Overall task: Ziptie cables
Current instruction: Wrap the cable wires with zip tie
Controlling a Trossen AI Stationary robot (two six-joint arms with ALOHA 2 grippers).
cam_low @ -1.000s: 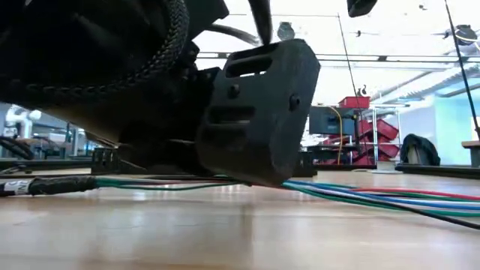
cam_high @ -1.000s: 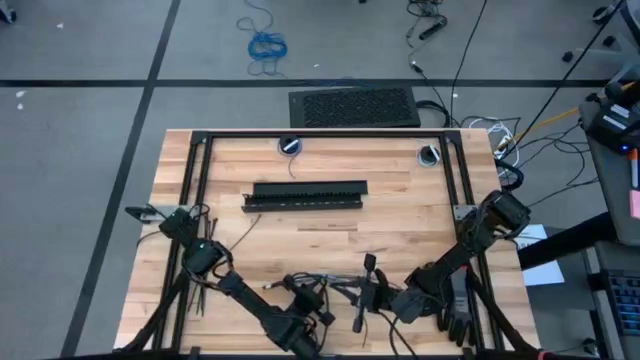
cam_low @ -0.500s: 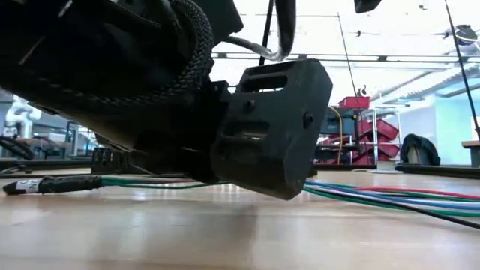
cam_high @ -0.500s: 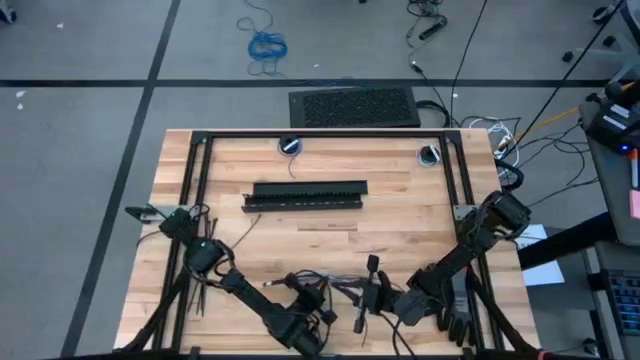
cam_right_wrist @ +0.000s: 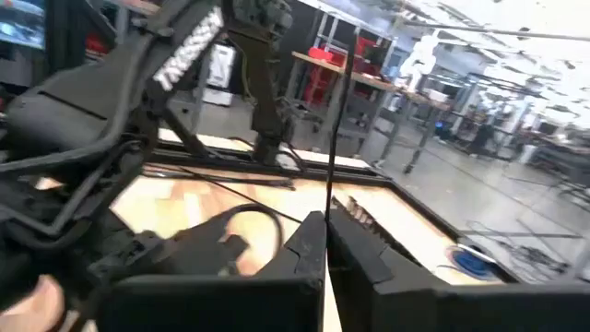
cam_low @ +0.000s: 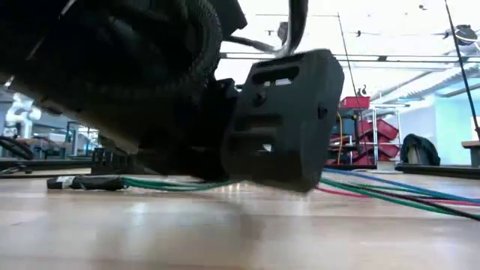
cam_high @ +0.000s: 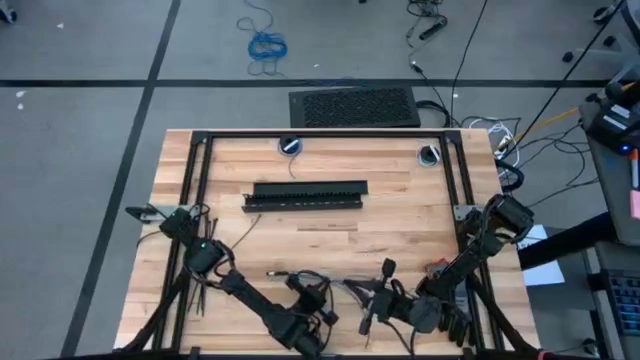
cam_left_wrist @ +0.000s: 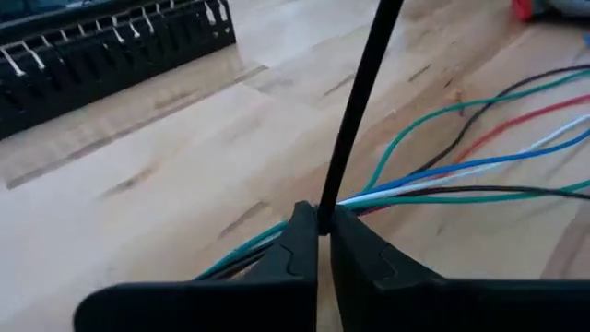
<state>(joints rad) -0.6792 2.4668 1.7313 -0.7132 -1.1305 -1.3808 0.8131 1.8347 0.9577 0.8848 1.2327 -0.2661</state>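
Left claw (cam_left_wrist: 323, 231) clenched on 1 thin, stiff ziptie (cam_left_wrist: 355, 111) above limp, light cables (cam_left_wrist: 442, 184); right claw (cam_right_wrist: 327, 231) pinching another ziptie (cam_right_wrist: 330, 120). Best gripped near the bundled end.

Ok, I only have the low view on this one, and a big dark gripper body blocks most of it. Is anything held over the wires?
Observer: Yes. The left wrist view shows the left gripper with its jaws shut on a ziptie, which stands up just over the cables.
Operator: And the right arm?
Observer: The right gripper is shut on a thin dark strip.
Operator: Where are they on the table?
Observer: From above, both sit at the arms' side of the table, well short of the long black bar.
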